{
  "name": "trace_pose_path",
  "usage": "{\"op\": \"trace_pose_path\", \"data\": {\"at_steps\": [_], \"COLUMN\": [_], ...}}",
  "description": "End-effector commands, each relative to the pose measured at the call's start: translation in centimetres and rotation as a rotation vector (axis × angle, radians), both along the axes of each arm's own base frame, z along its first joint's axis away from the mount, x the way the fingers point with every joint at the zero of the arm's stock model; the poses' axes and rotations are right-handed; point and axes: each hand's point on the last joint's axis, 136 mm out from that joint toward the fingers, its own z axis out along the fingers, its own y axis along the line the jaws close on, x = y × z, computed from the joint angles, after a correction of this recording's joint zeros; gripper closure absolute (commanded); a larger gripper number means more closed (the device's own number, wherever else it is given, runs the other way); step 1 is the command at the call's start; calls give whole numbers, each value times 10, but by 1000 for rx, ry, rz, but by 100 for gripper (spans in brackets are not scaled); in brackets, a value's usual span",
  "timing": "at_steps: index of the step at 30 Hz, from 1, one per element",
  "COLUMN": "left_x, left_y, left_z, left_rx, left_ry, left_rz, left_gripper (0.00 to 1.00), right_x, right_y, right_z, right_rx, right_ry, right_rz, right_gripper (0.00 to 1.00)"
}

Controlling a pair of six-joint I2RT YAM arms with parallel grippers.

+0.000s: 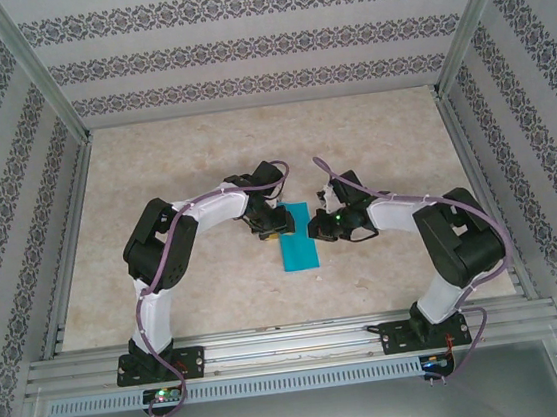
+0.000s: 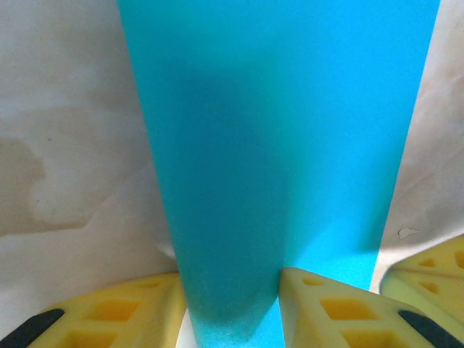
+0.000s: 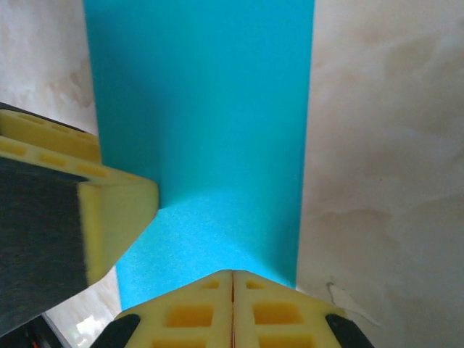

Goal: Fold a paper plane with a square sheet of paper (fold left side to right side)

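Ideally the closed right fingers (image 3: pixel 270 313) press firmly along the folded turquoise-blue paper sheet (image 1: pixel 295 238) while the half-open left fingers (image 2: pixel 335 312) pin it to the pale surface (image 1: pixel 182 159).

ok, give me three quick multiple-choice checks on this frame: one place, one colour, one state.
1. Paper lies:
A at the far wall
B in the middle of the table, between left gripper and right gripper
C on the rail

2. Paper colour:
A white
B red
C turquoise

3. Right gripper:
A shut
B wide open
C gripping a pen

Key:
1 B, the top view shows a gripper either side of it.
2 C, it is turquoise in every view.
3 A, its wrist view shows the jaws closed together.
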Motion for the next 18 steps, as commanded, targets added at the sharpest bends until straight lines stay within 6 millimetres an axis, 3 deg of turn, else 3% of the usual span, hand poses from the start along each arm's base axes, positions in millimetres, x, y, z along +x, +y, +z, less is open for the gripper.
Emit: {"op": "trace_pose_path", "data": {"at_steps": [1,11,18], "left_x": [-31,-29,-22], "left_y": [-3,-2,3], "left_z": [-60,-53,-32], "left_rx": [64,63,51], "left_ry": [106,86,40], "left_rz": [-38,-39,-25], "left_gripper": [59,58,54], "right_x": [2,-9,-18], "right_y": [6,-4,-12], "right_z": [0,-21,-35], "right_rx": [8,-67,-123], "right_ry": [0,74,130], "right_rz": [10,1,-3], "right_gripper": [92,96,100]}}
